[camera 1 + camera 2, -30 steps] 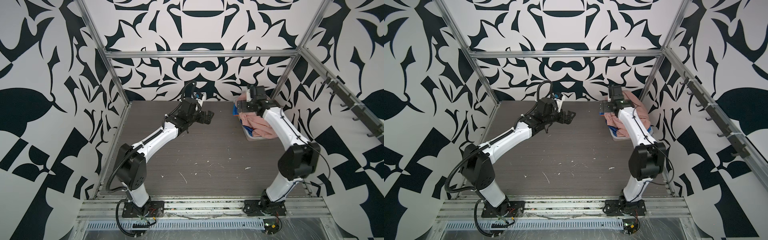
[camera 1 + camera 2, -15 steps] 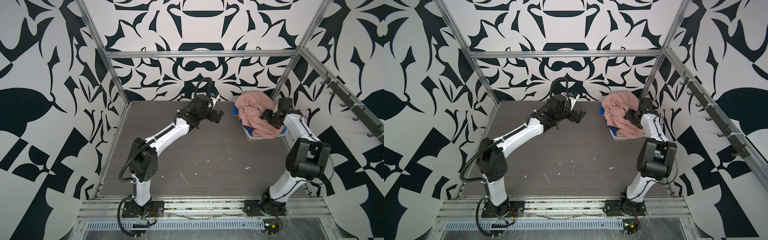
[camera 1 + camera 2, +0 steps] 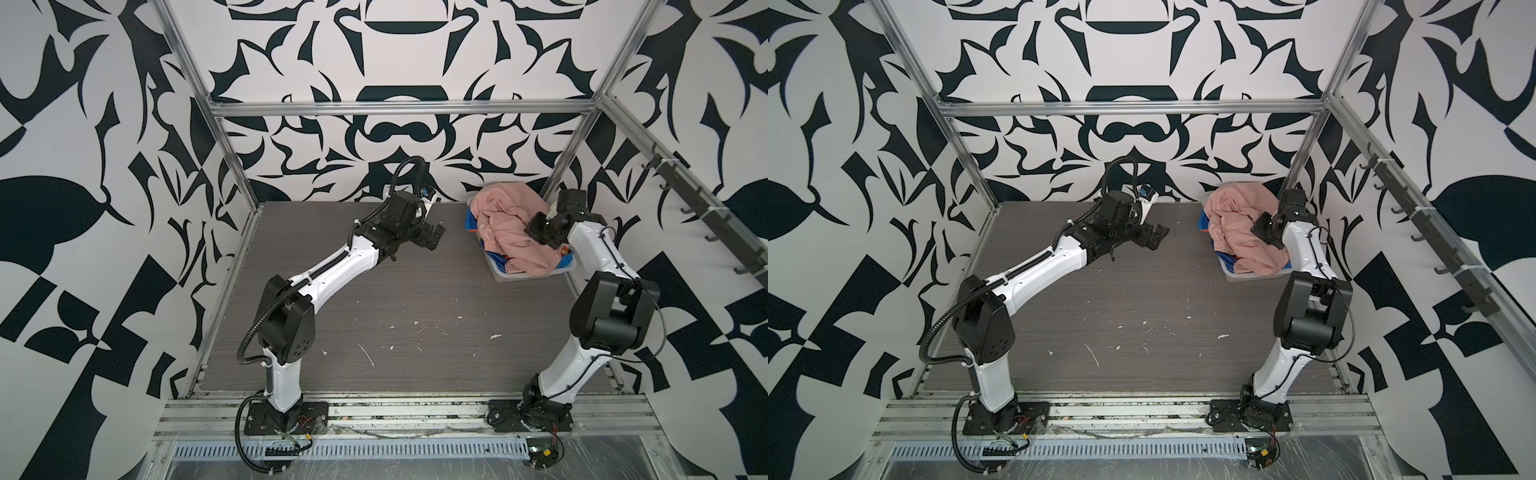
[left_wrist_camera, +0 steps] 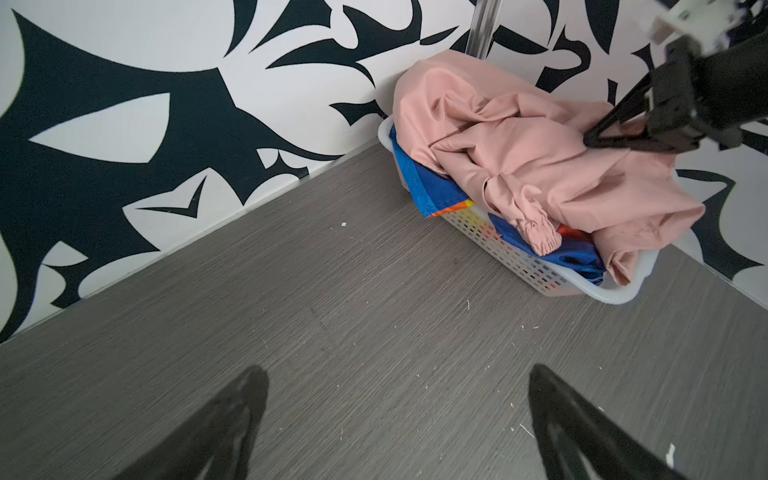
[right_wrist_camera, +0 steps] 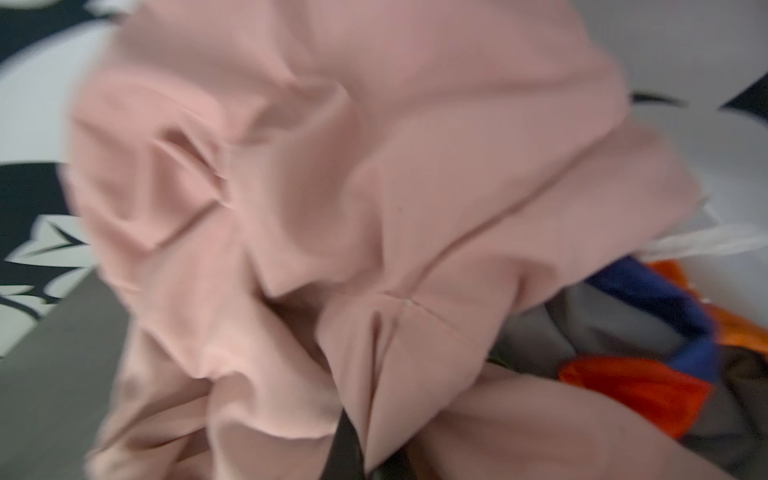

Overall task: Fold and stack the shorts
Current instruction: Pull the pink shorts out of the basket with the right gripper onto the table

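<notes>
right gripper (image 4: 589, 139) pinched tight on the salmon-pink shorts (image 3: 509, 224), heaped atop the rainbow-striped shorts (image 4: 432, 187) in the white basket (image 4: 540, 274), far right corner; left gripper (image 4: 399, 415) spread wide, empty, above the table (image 3: 395, 311).

A robot test cell in a lab: aluminium framing (image 3: 399, 107) boxes in black-and-white patterned wall panels (image 3: 83, 124) and a grey wood-grain tabletop (image 3: 415, 299). The left arm (image 3: 332, 266) and right arm (image 3: 590, 245) are bolted to slotted rails (image 3: 395, 409) at six o'clock.
</notes>
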Motion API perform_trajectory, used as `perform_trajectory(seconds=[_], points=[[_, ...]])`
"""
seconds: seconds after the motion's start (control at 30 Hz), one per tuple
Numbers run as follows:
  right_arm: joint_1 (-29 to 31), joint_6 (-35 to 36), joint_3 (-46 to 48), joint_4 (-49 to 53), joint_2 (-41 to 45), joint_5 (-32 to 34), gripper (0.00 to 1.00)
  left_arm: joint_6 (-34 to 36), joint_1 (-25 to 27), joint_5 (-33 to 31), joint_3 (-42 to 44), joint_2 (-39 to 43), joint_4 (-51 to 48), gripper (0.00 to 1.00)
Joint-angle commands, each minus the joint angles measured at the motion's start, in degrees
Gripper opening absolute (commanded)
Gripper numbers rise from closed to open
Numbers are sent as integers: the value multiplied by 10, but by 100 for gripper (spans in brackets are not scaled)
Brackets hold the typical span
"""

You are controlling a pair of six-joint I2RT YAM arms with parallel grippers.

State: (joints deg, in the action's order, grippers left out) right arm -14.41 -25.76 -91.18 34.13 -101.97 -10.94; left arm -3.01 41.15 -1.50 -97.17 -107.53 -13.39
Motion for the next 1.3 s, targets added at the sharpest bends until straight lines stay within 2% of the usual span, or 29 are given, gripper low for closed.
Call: perform_trajectory(seconds=[0.0,0.1,0.23,0.33,0.4,0.47,0.63,0.7,0.83,0.87,0.97,1.07,1.27], points=[[15,-27,-89,-6,69,-46,0,-54,-31,3,-27,42,-45,100],[83,-22,-200,14,83,-55,0,-140,-86,51,-33,66,-70,100],[266,50,-446,90,39,-53,0,-264,-171,133,20,114,-48,99],[385,78,-606,105,-5,-76,0,-317,-217,153,85,161,-12,99],[420,60,-626,69,-5,-94,0,-326,-236,148,120,191,1,100],[422,29,-594,17,14,-97,0,-331,-250,137,150,220,8,100],[415,35,-447,-6,38,-12,0,-352,-277,120,222,291,26,99],[382,17,-383,-10,26,-19,0,-365,-290,124,248,308,36,100],[319,-19,-247,-9,-19,8,0,-382,-324,148,276,309,19,100],[307,-22,-223,-5,-32,12,6,-390,-332,158,283,308,13,100],[288,-5,-180,25,-75,27,39,-410,-348,183,315,308,18,100],[296,14,-157,49,-81,31,56,-414,-349,199,342,309,21,100],[344,43,-68,60,-18,82,81,-431,-349,243,395,294,26,100]])
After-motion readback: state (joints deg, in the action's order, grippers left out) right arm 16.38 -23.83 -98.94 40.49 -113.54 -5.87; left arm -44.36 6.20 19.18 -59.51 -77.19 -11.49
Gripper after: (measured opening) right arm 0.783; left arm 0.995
